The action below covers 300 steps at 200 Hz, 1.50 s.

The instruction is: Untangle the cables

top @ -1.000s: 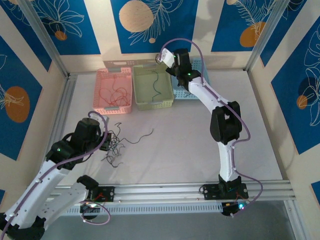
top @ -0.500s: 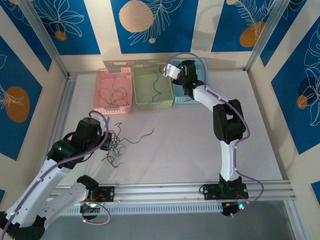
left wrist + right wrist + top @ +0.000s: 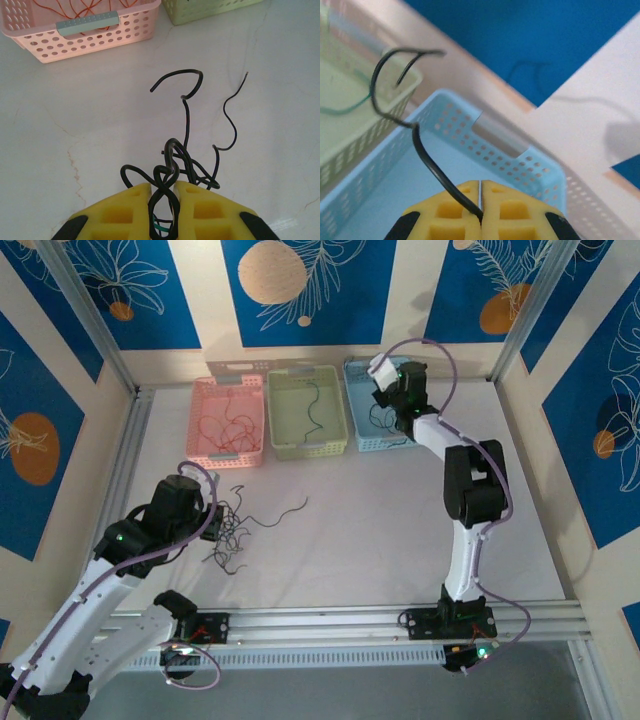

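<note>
The right pincer [image 3: 480, 200], pressed shut on one black wire [image 3: 415, 129], hangs over the blue basket [image 3: 490, 150], so sorting seems in hand and the next move calls for letting go there, while the left pincer [image 3: 164, 192] pinches the clump [image 3: 172, 167] well left of that basket.

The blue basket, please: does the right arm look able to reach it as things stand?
Probably yes: the right gripper, shut on a black wire, hangs just above the blue basket, and nothing lies between it and the basket's open top.
</note>
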### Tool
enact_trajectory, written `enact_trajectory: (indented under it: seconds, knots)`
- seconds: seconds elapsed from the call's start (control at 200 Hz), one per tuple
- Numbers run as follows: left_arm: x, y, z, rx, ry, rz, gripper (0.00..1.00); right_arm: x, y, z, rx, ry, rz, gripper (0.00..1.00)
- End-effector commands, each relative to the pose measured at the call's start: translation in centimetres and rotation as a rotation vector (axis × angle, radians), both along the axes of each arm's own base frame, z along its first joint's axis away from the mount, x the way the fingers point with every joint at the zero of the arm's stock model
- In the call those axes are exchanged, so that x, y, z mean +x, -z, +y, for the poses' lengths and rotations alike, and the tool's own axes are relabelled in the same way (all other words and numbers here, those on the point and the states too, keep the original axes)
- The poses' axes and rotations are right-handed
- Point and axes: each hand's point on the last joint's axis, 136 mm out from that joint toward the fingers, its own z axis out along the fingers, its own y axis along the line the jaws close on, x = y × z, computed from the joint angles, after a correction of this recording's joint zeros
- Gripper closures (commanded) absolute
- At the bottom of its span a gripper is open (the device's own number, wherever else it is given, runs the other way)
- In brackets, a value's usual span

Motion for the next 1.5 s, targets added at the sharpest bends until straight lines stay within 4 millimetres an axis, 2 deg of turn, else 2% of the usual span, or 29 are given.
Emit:
enact_trajectory:
  seconds: [0.0,0.13,0.185,0.27,0.275,0.285,0.43,0.555,0.635,0.73,0.81,0.905,1.045,1.126,1.266,1.496]
  knots:
    - [0.1,-0.1,-0.1,-0.008,0.008,-0.009,1.0,-0.7,-6.8,-1.7,0.284,0.077,-0.015,1.0]
    - [0.1,0.0,-0.1,-0.008,0.009,-0.008,1.0,-0.8,-8.3,-4.4,0.417,0.195,-0.019,1.0]
    - [0.1,0.0,-0.1,-0.008,0.01,-0.008,1.0,-0.5,-8.1,-5.7,0.454,0.276,-0.007,1.0]
    - [0.1,0.0,-0.1,-0.008,0.01,-0.008,1.0,0.4,-7.5,-6.3,0.436,0.381,0.046,1.0]
    - [0.1,0.0,-0.1,-0.007,0.011,-0.008,1.0,0.6,-8.2,-6.4,0.438,0.385,0.029,1.0]
    - [0.1,0.0,-0.1,-0.008,0.009,-0.008,1.0,0.6,-7.2,-6.4,0.418,0.406,0.057,1.0]
    - [0.1,-0.1,-0.1,-0.009,0.009,-0.009,1.0,1.8,-5.5,-7.3,0.331,0.548,0.101,1.0]
    - [0.2,0.0,-0.2,-0.009,0.013,-0.006,1.0,3.0,-2.9,-7.3,0.346,0.608,0.221,1.0]
    - [0.2,0.0,-0.2,-0.009,0.013,-0.004,1.0,3.4,-1.5,-6.3,0.405,0.578,0.28,1.0]
    - [0.1,-0.1,-0.4,-0.012,0.02,-0.004,1.0,3.1,-0.3,-6.1,0.48,0.591,0.319,1.0]
    - [0.0,-0.3,-0.9,-0.033,0.044,-0.002,1.0,2.8,0.5,-5.0,0.569,0.553,0.36,1.0]
    - [-0.2,-0.4,-1.4,-0.057,0.069,-0.004,1.0,2.3,1.0,-4.5,0.578,0.54,0.373,1.0]
    - [-0.1,-0.2,-1.4,-0.052,0.07,0.003,1.0,1.8,-2.5,-0.6,0.5,0.198,0.101,1.0]
    - [0.0,0.1,-1.5,-0.048,0.069,0.013,1.0,1.2,-4.5,0.8,0.452,0.077,-0.015,1.0]
    - [0.0,0.4,-1.5,-0.041,0.069,0.025,1.0,0.7,-7.1,2.7,0.346,-0.089,-0.086,1.0]
    - [0.1,0.6,-1.5,-0.034,0.065,0.033,1.0,-0.1,-9.1,4.5,0.206,-0.241,-0.186,1.0]
